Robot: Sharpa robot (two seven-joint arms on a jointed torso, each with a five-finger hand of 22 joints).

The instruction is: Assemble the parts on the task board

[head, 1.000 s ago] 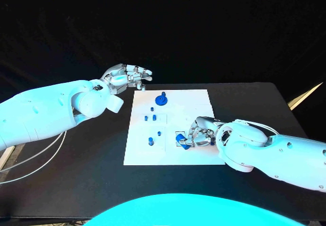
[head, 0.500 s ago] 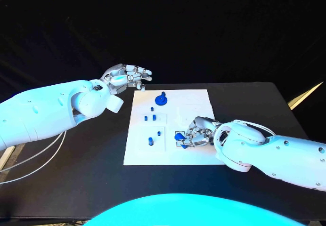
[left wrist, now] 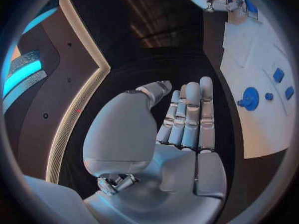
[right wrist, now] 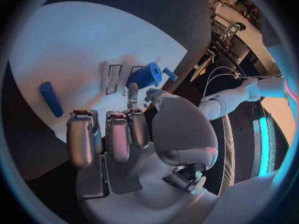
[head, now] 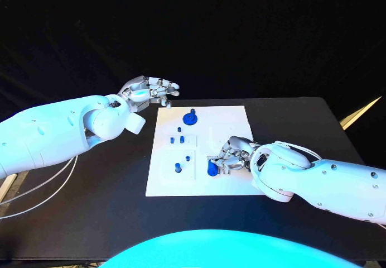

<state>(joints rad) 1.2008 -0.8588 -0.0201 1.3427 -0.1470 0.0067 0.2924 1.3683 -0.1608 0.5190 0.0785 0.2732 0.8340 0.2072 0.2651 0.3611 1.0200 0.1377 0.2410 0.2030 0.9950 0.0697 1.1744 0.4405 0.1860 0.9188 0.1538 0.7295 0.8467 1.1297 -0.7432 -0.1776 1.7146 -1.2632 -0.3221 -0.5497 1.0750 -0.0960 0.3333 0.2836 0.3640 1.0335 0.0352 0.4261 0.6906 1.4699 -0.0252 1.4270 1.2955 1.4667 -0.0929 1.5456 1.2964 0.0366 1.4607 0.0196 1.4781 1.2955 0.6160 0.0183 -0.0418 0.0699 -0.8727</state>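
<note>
The right robot hand (head: 231,157) is grasping a chunky blue plastic part (head: 212,167) between thumb and fingertips, low over the near half of the flat white rectangular task board (head: 229,120) on the black bench (head: 298,123). In the right wrist view the same part (right wrist: 145,75) sits beside a pair of outlined slots on the board. The step in hand appears to be seating this part. To do it well, align the part squarely with its slot before pressing, lower it straight down without tilting, and release only when it sits flush.

The left robot hand (head: 149,89) hangs above the bench near the board's far left corner, fingers extended and grasping nothing.

Part count on the board, head view: one round blue disc-shaped part (head: 191,118) near the far edge, and five small blue pegs (head: 179,139) in the left half. The held part makes seven in total, though smaller pieces may be hidden under the right hand.
</note>
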